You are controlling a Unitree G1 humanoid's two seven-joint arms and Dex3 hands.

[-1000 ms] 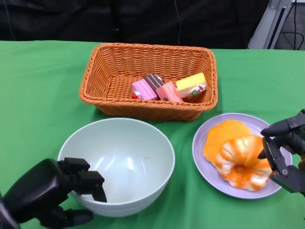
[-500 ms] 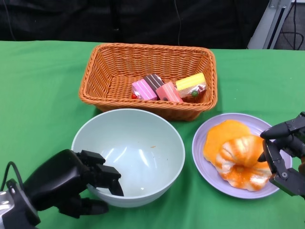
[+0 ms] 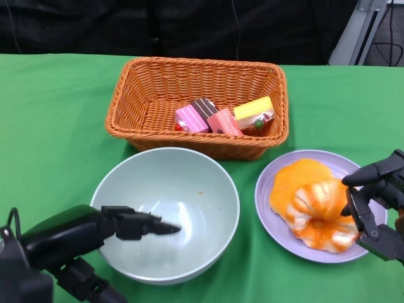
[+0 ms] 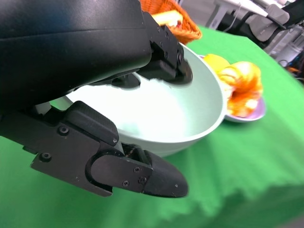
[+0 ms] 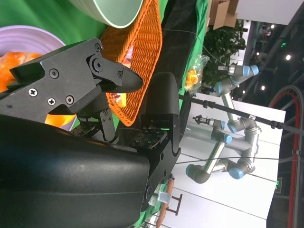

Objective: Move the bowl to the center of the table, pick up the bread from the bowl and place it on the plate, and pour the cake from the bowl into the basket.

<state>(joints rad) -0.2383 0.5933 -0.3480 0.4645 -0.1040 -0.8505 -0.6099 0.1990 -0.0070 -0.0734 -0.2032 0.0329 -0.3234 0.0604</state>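
The pale green bowl (image 3: 189, 189) stands empty on the green table in front of the basket. My left hand (image 3: 95, 230) reaches from the lower left, its fingers (image 3: 148, 225) stretched straight over the near rim and its thumb outside; the left wrist view shows the thumb apart from the bowl (image 4: 190, 114) wall. The orange bread (image 3: 315, 205) lies on the purple plate (image 3: 268, 189). Several cake pieces (image 3: 224, 117) lie in the wicker basket (image 3: 145, 107). My right hand (image 3: 375, 202) hovers at the plate's right edge, fingers nearly closed and holding nothing.
The basket sits just behind the bowl, its front wall nearly touching the bowl's far rim. The plate lies close to the bowl's right side. Green cloth covers the table (image 3: 50, 126). Robot arms stand in the room in the right wrist view.
The bowl went right and toward the basket, then settled slightly back. My left hand's fingers have straightened from a curled grip on the rim. The right hand has stayed put.
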